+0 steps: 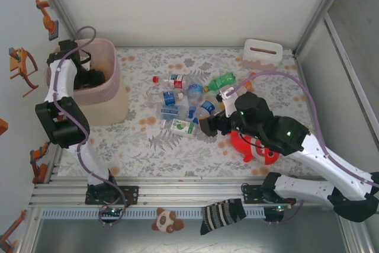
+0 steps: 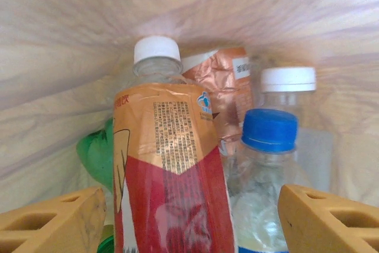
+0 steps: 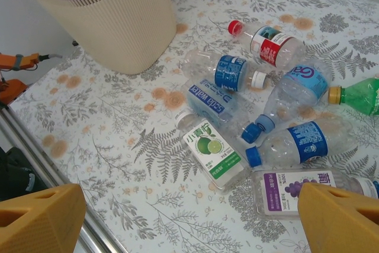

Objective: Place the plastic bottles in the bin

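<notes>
Checking the left gripper [image 2: 192, 197] first: it sits down inside the bin [image 1: 112, 51], jaws apart, and the red-and-orange labelled bottle [image 2: 172, 170] stands upright between its fingers, unclamped. A blue-capped bottle [image 2: 269, 146], a white-capped bottle [image 2: 288, 87] and a green bottle [image 2: 95, 158] crowd behind it. The right gripper [image 3: 189, 194] hangs above the table pile, jaws wide, holding nothing.

We count about eight bottles left on the floral cloth [image 3: 118, 146], lying on their sides and mostly touching. The purple-labelled bottle [image 3: 290, 185] lies just beside the right finger, and the lime-labelled bottle [image 3: 213, 149] is next out.

Handling, our read:
- They look empty, so light, thin-walled and easy to dent.
- The round ones are slick and will likely roll or squirt out of a hard pinch.
- We'd grip across the labelled waist, square to the long axis, not at the cap or neck.
- The lime one looks flat-sided, so it is probably the easiest pick.
- Neighbours touch, so the fingers need a gap to enter.

The cloth is flat and soft-looking. The bin stands far left, well apart from the pile. A red plush toy [image 1: 254, 146] lies under the right arm, and a white slotted box [image 1: 262, 54] sits at the far right wall.
</notes>
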